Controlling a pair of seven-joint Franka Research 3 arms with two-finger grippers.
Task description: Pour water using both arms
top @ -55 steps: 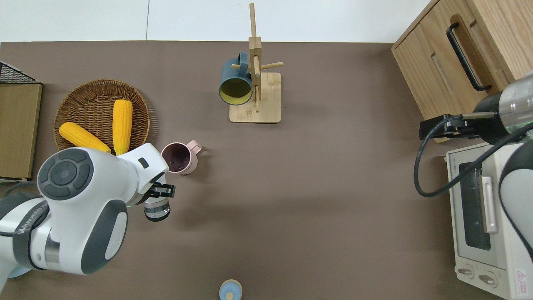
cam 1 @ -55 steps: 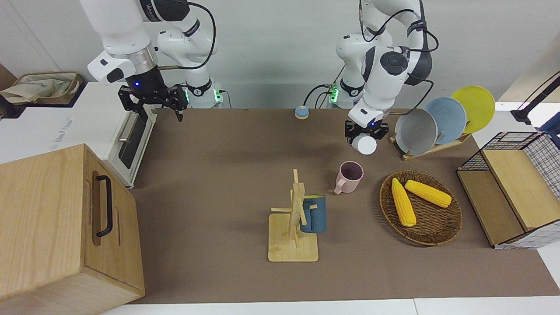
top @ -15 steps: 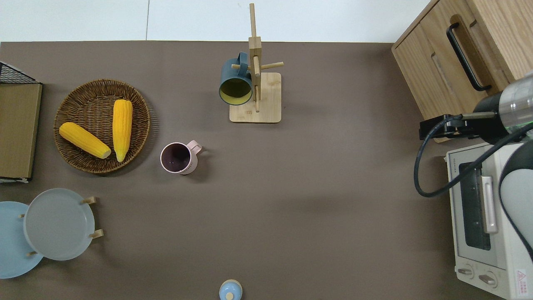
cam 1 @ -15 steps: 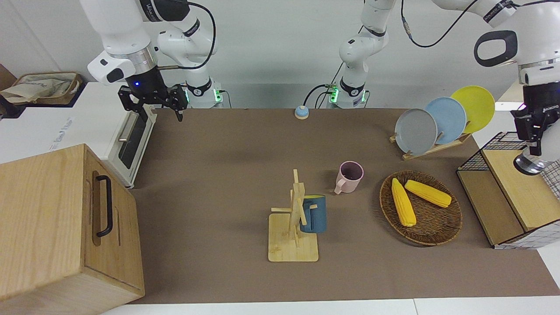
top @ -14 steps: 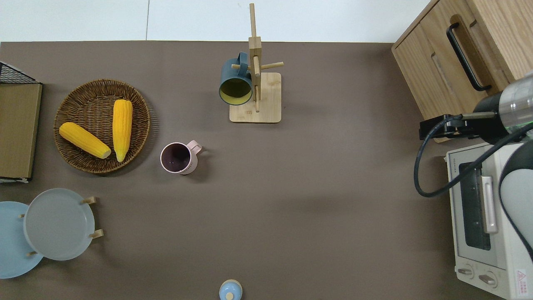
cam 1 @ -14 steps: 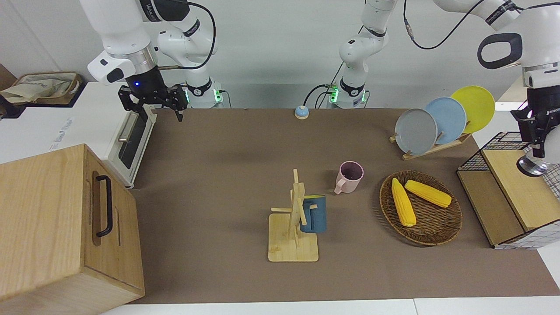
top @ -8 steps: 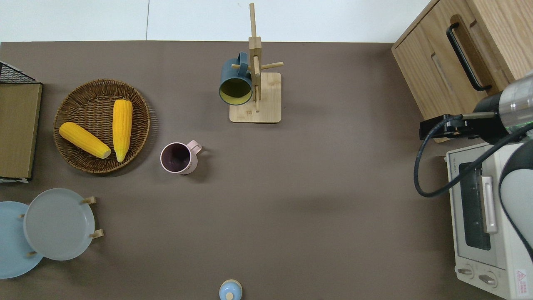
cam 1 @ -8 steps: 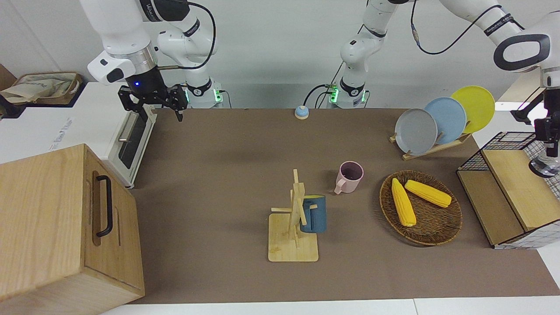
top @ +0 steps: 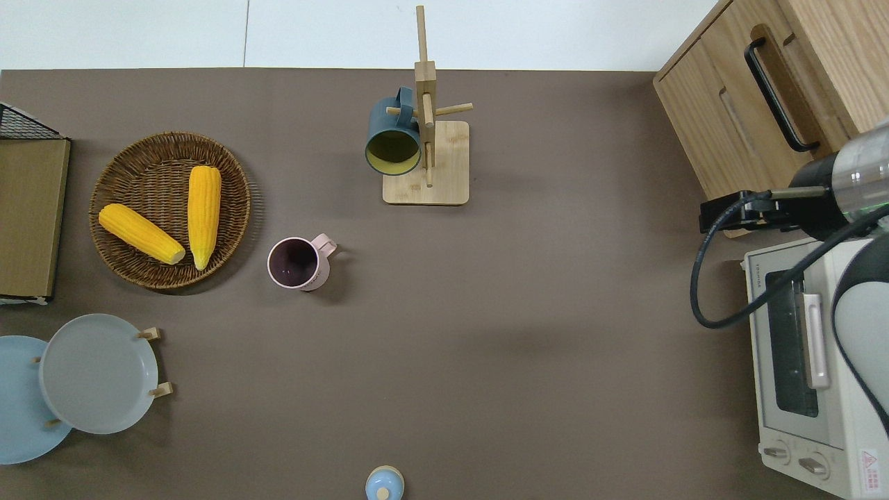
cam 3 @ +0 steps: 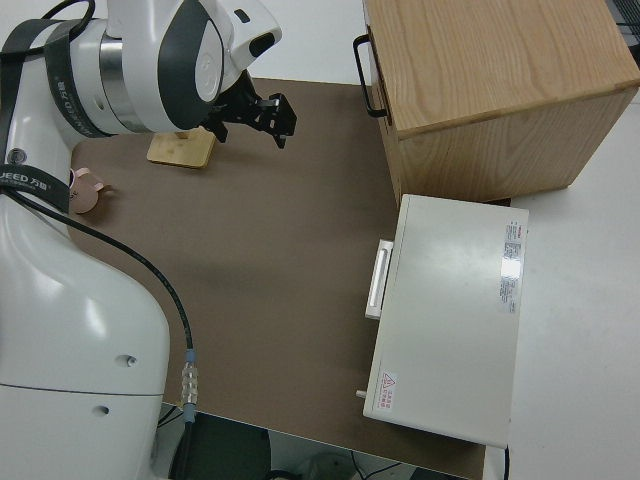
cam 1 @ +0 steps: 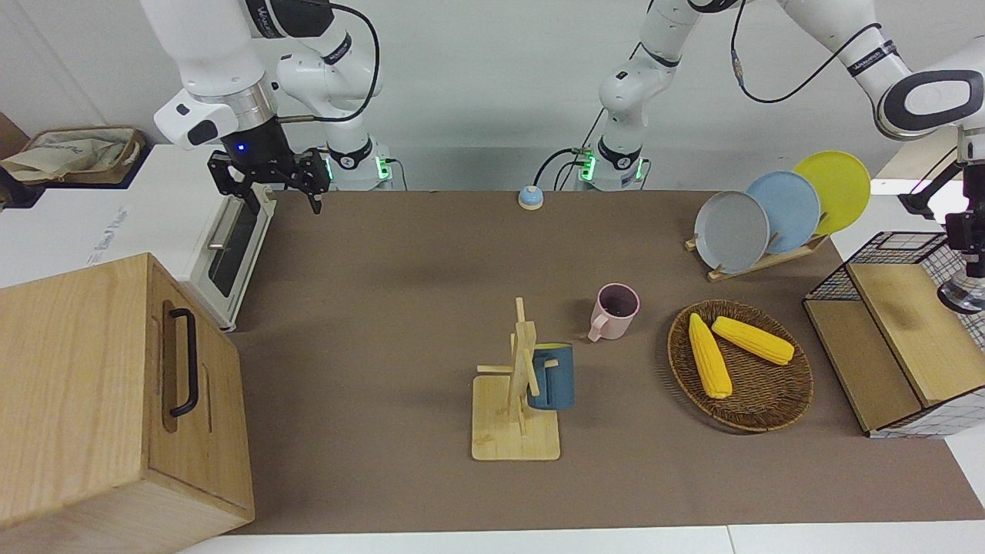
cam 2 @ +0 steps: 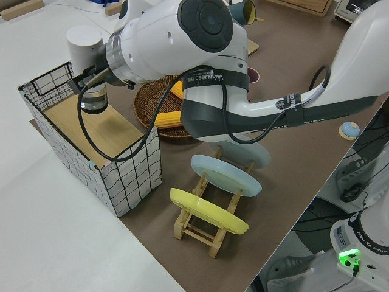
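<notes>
My left gripper is shut on a white cylinder with a clear lower end, which it holds upright at the left arm's end of the table. In the left side view that cylinder hangs over the wooden shelf inside a wire basket, under the left gripper. A pink mug with a dark inside stands on the brown mat; the overhead view shows the mug beside the wicker tray. The left gripper is out of the overhead view. My right arm is parked, its gripper open and holding nothing.
A wooden mug tree carries a blue mug. A wicker tray holds two corn cobs. A plate rack, a blue bell, a toaster oven and a wooden cabinet stand around the mat.
My left arm has carried the white cylinder away from beside the pink mug to above the wire basket, drifting slightly farther that way in the last half second. The right arm has stayed still.
</notes>
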